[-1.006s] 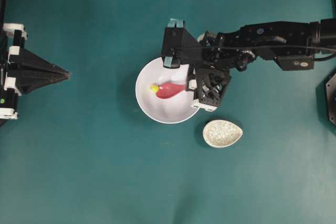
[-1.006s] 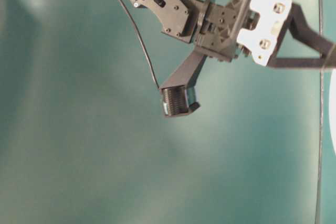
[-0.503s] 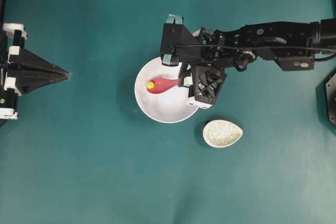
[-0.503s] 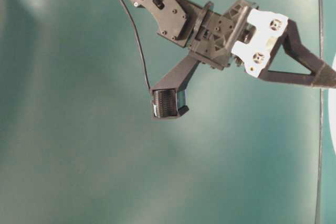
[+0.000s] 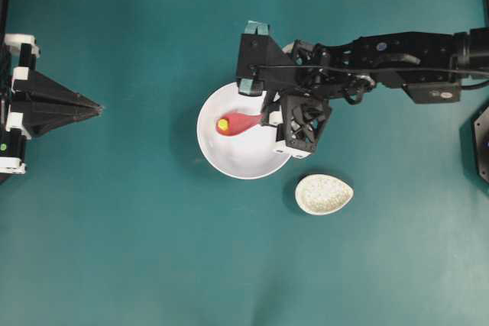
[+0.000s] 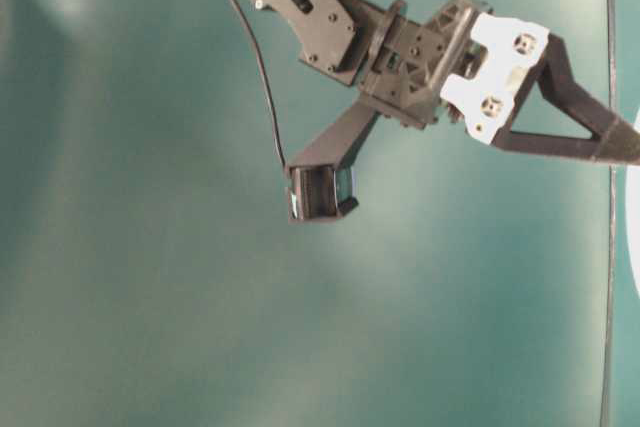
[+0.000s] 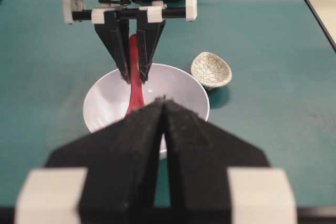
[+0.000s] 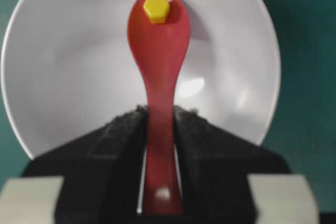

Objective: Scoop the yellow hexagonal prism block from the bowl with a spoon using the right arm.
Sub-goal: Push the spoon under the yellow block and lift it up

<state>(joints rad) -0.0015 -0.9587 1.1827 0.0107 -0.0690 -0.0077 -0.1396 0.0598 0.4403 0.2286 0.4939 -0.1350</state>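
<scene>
Yellow block [image 8: 156,8] is sitting in the scoop of the red spoon [image 8: 158,61], right near the tip. Your right hand [image 8: 157,129] has its two black fingers [image 8: 116,140] clamped on the spoon's handle, only as far apart as the handle is wide. The scoop end points out over the white bowl [image 8: 63,77]; its shadow falls on the bowl floor beside it in the right wrist view, so the spoon looks clear of the bottom, though you can't confirm the gap.

From overhead, the spoon [image 5: 238,122] lies across the upper half of the bowl [image 5: 229,159], with the block [image 5: 222,123] at its left end and the right hand [image 5: 269,118] at the bowl's right rim. A speckled beige dish [image 5: 325,194] sits on the teal worktop [image 5: 153,250] just below and right of the bowl, not touching it.

Your left hand [image 5: 95,106] is parked at the left edge, well apart from the bowl, fingers pressed together with nothing between them; the left wrist view shows the same.

The table-level view shows only the right arm [image 6: 340,22].
</scene>
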